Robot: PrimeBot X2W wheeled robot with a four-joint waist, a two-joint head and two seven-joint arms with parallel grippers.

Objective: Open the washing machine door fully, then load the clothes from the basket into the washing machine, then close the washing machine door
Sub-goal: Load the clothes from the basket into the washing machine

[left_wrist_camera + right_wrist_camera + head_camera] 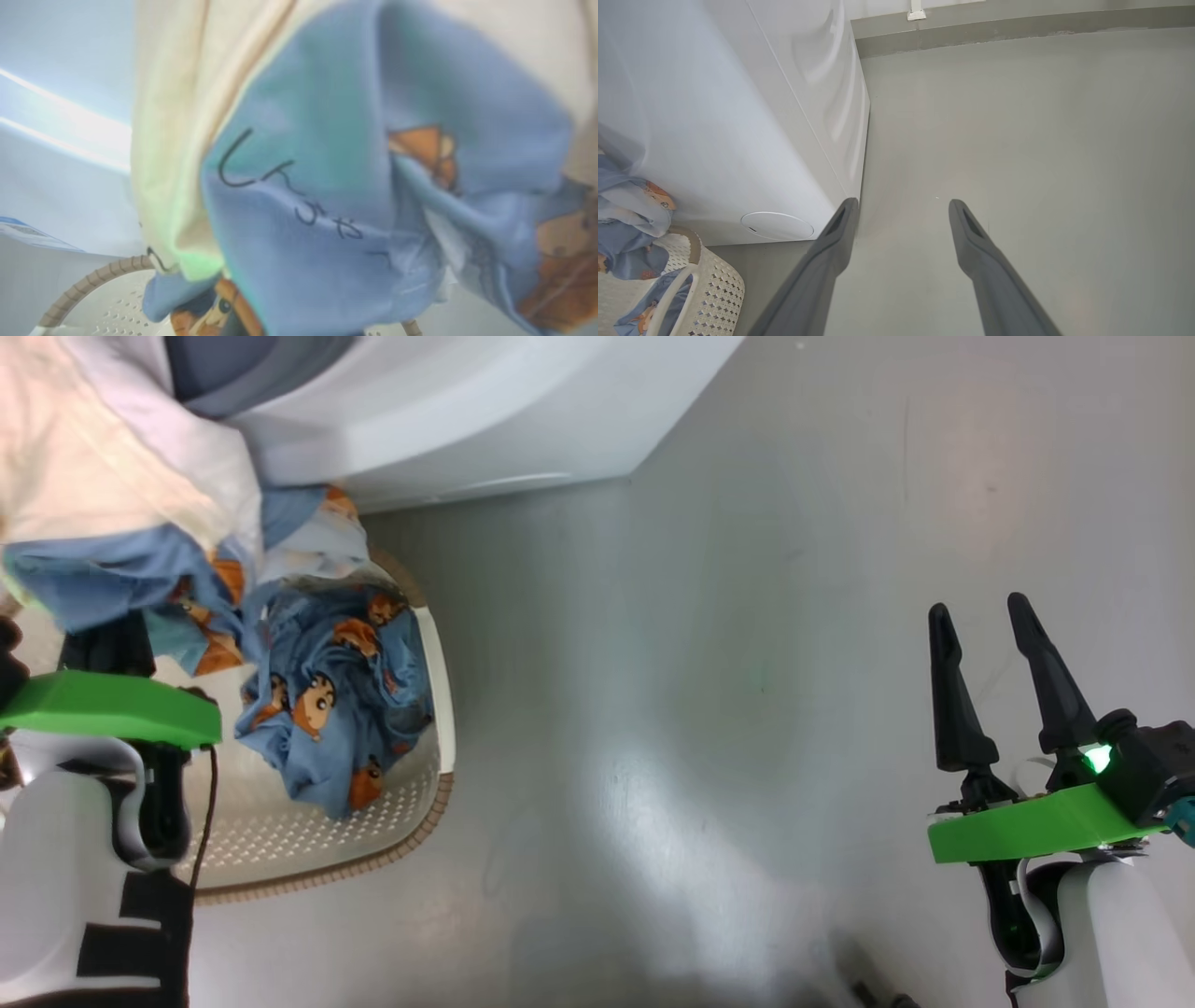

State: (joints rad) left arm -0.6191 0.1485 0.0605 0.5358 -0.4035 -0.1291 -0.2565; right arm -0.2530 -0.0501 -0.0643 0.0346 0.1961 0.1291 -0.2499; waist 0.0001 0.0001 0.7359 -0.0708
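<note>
We read the left gripper (105, 649) as closed, apparently pinching the light-blue cartoon-print clothes (112, 574), which hang over the far rim of the cream perforated plastic basket (446, 709), beside the white boxy washing machine (485, 420). The right gripper (977, 609) is spread wide and empty. We should lift until the fabric clears the rim, then swing to the drum.

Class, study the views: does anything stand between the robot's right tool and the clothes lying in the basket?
Nothing visible does. Only bare floor separates the open right tool from the basket, and the clothes lie uncovered inside. The left arm hangs beyond them, over the basket's far side.
</note>
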